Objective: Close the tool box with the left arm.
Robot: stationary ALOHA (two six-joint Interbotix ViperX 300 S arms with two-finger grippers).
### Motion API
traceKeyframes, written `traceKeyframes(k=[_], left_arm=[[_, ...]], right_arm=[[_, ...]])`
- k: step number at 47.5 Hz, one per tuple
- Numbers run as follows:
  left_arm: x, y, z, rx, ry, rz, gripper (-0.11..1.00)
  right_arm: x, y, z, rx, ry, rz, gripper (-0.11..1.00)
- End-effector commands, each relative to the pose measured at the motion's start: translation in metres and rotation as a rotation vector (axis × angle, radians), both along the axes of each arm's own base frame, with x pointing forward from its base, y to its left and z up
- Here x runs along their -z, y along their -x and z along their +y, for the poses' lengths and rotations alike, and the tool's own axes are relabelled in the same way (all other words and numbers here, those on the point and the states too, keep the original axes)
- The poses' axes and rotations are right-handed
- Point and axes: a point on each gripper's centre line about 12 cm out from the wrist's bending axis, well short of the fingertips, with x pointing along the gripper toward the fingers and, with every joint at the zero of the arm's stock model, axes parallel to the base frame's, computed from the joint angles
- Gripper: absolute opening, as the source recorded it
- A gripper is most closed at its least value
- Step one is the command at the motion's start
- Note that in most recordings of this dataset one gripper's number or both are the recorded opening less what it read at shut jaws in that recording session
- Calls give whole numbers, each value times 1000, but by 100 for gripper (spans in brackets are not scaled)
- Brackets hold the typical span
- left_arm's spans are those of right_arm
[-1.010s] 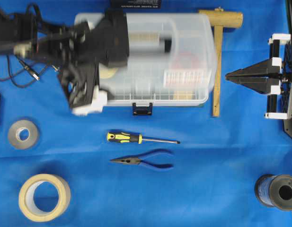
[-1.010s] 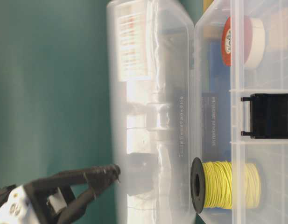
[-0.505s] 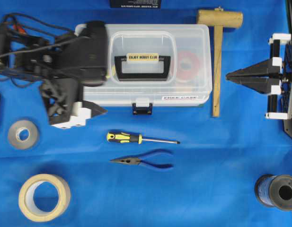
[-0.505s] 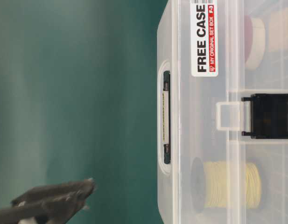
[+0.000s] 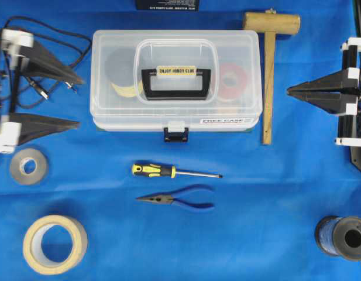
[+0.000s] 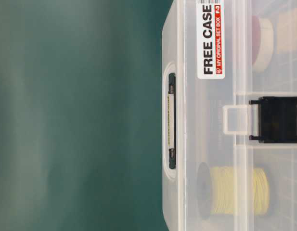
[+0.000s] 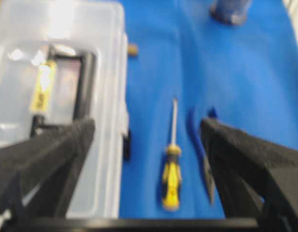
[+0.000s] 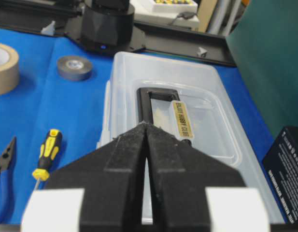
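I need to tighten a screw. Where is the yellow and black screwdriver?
In the overhead view the yellow-and-black-handled screwdriver lies on the blue cloth near the middle, between the clear plastic tool box and the blue-handled pliers.

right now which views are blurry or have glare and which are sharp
Left wrist view: soft all over, the tool box, screwdriver and left claw fingers smeared, with bright glare on the lid. Overhead view: sharp, evenly lit, handle label readable. Table-level view: turned sideways but crisp, FREE CASE sticker legible. Right wrist view: box in focus, the near right claw slightly soft.

left end effector [image 5: 79, 99] wide open, empty
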Motion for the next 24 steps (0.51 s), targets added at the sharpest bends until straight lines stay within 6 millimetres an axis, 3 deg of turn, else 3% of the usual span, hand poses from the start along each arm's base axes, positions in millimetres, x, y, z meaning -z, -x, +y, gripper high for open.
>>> traceKeyframes(k=[1, 14, 24], left_arm=[[8, 16, 0, 0, -2, -86, 90], [70, 58, 1, -8, -3, -244, 90], [104, 73, 1, -9, -1, -255, 90]], right_arm=[[-13, -2, 0, 1, 6, -36, 0], [-14, 0, 0, 1, 7, -39, 0], [-14, 0, 0, 1, 7, -39, 0]])
